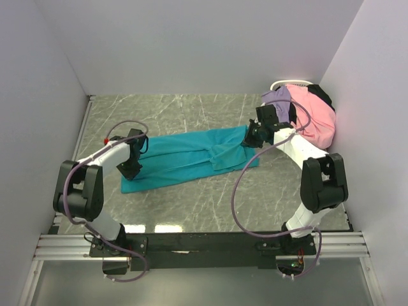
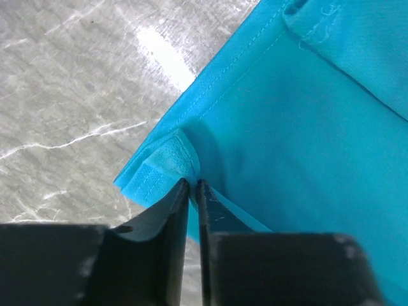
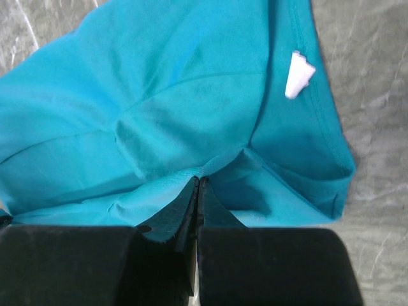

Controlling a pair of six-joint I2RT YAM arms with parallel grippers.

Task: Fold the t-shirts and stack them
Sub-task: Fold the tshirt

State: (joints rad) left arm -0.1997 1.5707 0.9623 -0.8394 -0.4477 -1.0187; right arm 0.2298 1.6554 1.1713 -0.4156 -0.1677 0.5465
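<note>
Teal cloth t-shirt [image 1: 185, 159] spread on grey marbled table [image 1: 191, 210]. Right claw [image 3: 197, 182] clamped on its bunched fold. Left claw [image 2: 193, 185] at hem corner, jaws nearly together, grip unclear.

Plain teal shirt [image 1: 191, 156], white tag [image 3: 298, 75], pink shirt [image 1: 315, 121], lavender shirt [image 1: 277, 97], black shirt [image 1: 325, 95], grey marbled desk [image 1: 191, 115] veined white, black fingers [image 2: 159, 255]

Top camera looks down from behind; wrist cameras sit close over the teal t-shirt [image 1: 191, 156].
</note>
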